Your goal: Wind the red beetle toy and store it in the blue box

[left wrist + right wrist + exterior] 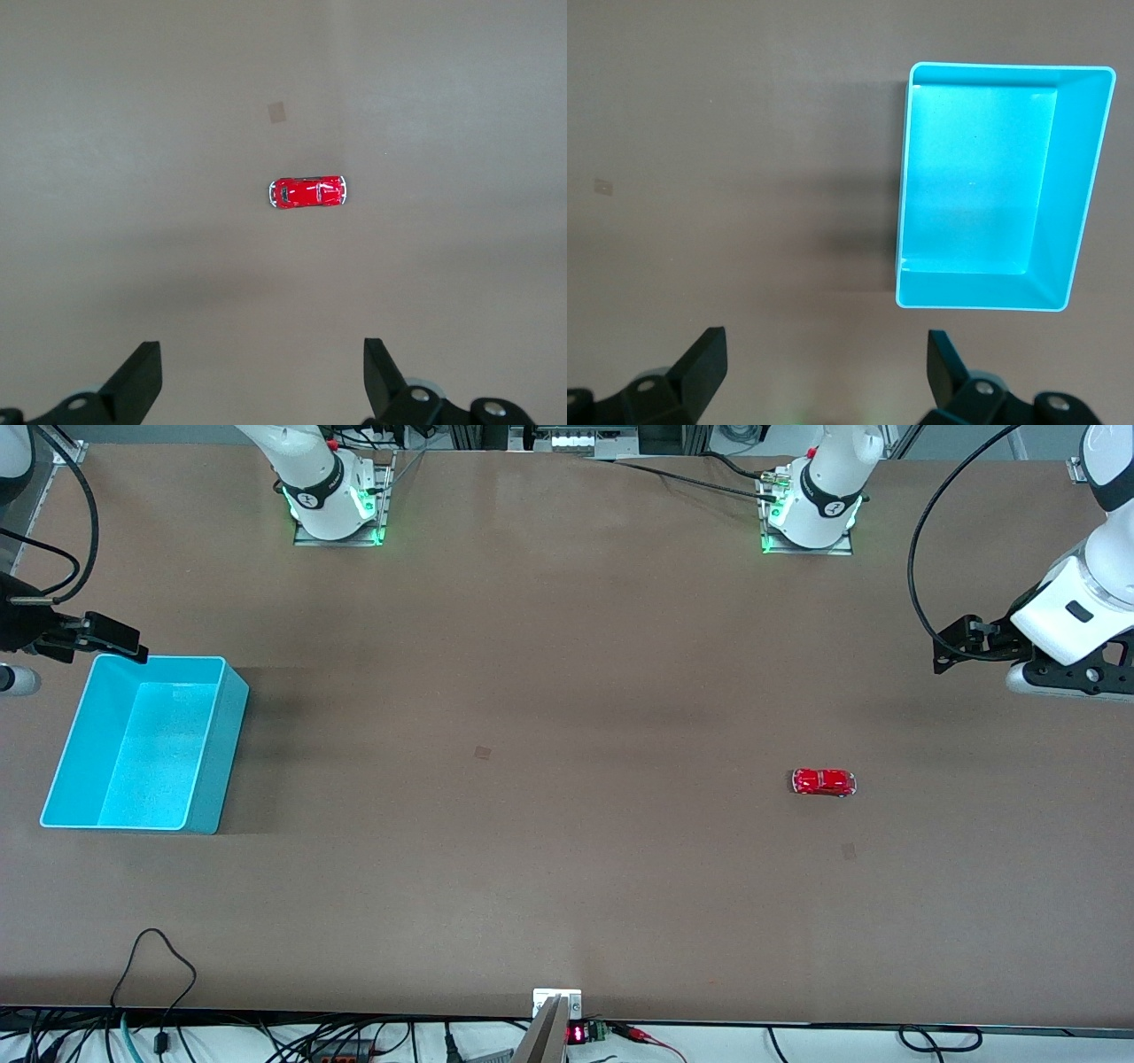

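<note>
Red beetle toy (824,782) is seen untouched on the table toward the left arm's end, its long axis lying three-to-nine o'clock in the front view. Winding and storing are judged undone; the blue box (142,744) is empty. Left gripper (262,372) and right gripper (825,363) are held wide open, empty.

Even overhead light, soft shadows, sharp focus
</note>
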Robot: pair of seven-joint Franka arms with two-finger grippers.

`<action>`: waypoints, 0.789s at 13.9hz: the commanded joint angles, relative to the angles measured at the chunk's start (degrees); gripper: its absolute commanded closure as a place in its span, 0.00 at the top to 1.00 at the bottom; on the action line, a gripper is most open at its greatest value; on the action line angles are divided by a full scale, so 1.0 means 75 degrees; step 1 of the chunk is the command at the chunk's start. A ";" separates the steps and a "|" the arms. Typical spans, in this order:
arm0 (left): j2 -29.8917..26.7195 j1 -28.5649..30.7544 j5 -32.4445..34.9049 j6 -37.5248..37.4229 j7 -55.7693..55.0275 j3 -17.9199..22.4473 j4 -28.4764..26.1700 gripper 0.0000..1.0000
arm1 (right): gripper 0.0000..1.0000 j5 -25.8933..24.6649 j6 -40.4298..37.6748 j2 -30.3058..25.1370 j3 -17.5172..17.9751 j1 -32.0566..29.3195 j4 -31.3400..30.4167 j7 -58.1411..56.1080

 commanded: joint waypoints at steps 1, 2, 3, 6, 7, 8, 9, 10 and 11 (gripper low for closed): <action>-0.0041 0.0076 -0.0227 -0.0100 0.0074 -0.0062 0.0020 1.00 | 1.00 0.0014 -0.0030 -0.0019 0.0072 -0.0017 0.0048 0.0022; -0.0041 0.0076 -0.0227 -0.0089 0.0062 -0.0062 0.0020 1.00 | 1.00 0.0013 -0.0030 -0.0019 0.0072 -0.0017 0.0048 0.0022; -0.0041 0.0065 -0.0262 -0.0088 0.0074 -0.0062 0.0066 1.00 | 1.00 0.0013 -0.0030 -0.0019 0.0072 -0.0017 0.0048 0.0022; -0.0018 0.0065 -0.0309 -0.0205 0.0027 -0.0050 0.0102 1.00 | 1.00 0.0013 -0.0042 -0.0019 0.0084 -0.0017 0.0048 0.0033; 0.0005 0.0053 -0.0309 -0.0403 0.0016 -0.0050 0.0113 1.00 | 1.00 0.0013 -0.0030 -0.0019 0.0084 -0.0017 0.0048 0.0033; 0.0006 0.0053 -0.0320 -0.0474 0.0074 -0.0062 0.0113 1.00 | 1.00 0.0013 -0.0030 -0.0019 0.0084 -0.0017 0.0048 0.0022; 0.0006 0.0053 -0.0321 -0.0533 0.0074 -0.0062 0.0113 1.00 | 1.00 0.0013 -0.0018 -0.0019 0.0084 -0.0005 0.0048 0.0022; 0.0006 0.0053 -0.0321 -0.0882 0.0074 -0.0062 0.0113 1.00 | 1.00 0.0013 -0.0007 -0.0019 0.0084 -0.0005 0.0059 0.0022; 0.0006 0.0053 -0.0309 -0.1489 0.0074 -0.0062 0.0125 1.00 | 1.00 0.0025 -0.0007 -0.0019 0.0096 -0.0005 0.0059 0.0022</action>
